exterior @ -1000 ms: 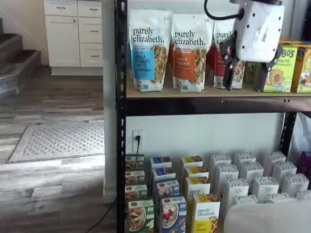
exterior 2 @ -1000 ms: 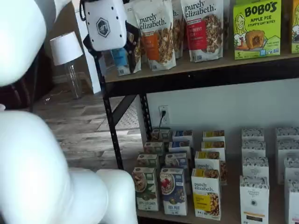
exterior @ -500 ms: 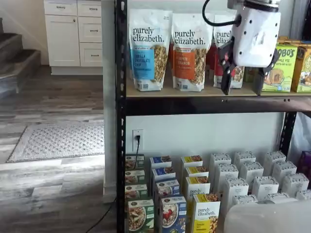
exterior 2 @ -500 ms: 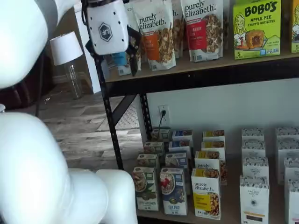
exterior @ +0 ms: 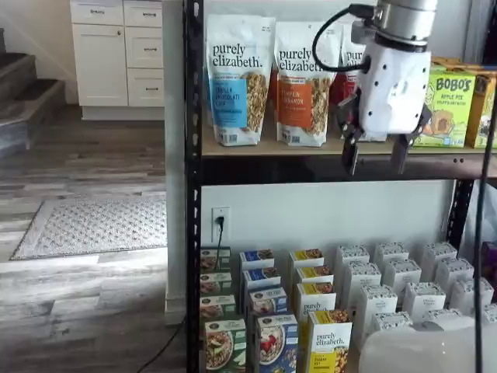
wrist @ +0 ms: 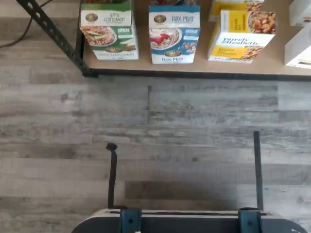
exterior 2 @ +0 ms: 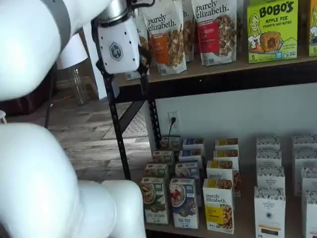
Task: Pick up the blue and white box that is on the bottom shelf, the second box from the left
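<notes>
While my gripper (exterior: pixel 375 159) hangs up at the level of the wooden upper shelf (exterior: pixel 311 148), I have lots of free air below it: blank white wall and nothing between it and the box rows. Its two black fingers show a plain gap in a shelf view, nothing held. In a shelf view (exterior 2: pixel 124 82) it sits in front of the black post (exterior 2: pixel 115 124) at the rack's left edge.

The blue and white box (exterior: pixel 276 343) stands upright at the front edge of the bottom shelf (exterior 2: pixel 237 229), head of its row. In both shelf views a green-fronted box (exterior 2: pixel 154 200) is just beside it on one flank and a yellow-fronted box (exterior 2: pixel 218 205) just beside on the other, only narrow gaps between them. More boxes of its own kind queue behind it toward the wall. White boxes (exterior: pixel 404 287) fill the rows further along, well apart from it.

From the wrist view the blue and white box (wrist: pixel 173 34) shows its white top band and a bowl with red berries, front edge close to the shelf lip; grey wood-plank floor (wrist: pixel 155 126) runs open in front of the rack.

Granola pouches (exterior: pixel 237 78), glossy and soft-sided, stand on the upper shelf behind the gripper. Boxes are flat-faced cardboard; the rack is black perforated metal; the shelf boards are tan. A wall outlet (exterior: pixel 220 224) with a black cord sits behind the rows.
</notes>
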### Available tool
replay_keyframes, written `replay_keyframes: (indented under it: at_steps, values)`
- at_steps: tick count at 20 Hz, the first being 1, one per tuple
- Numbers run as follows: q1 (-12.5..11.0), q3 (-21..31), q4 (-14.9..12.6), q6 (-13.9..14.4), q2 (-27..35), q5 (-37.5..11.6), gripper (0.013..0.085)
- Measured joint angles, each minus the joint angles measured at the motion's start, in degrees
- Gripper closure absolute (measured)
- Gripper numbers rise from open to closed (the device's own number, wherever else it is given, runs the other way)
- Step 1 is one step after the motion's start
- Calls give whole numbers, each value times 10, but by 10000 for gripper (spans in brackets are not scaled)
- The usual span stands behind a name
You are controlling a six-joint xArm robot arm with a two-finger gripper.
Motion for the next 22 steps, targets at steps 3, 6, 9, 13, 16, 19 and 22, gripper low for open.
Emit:
replay_keyframes:
  at_steps: [3,6,9,13,16,19,22]
  values:
    - [3,26,5,4,-1,-20,130]
    - [9,51,3,9,-1,-40,130]
    - [17,86,-1,15,-3,-74,130]
    - [24,120,-7,21,-2,-111,130]
    - [26,147,-6,22,2,-140,130]
    - [25,165,-1,20,6,-163,130]
    - [29,183,-4,24,13,-190,130]
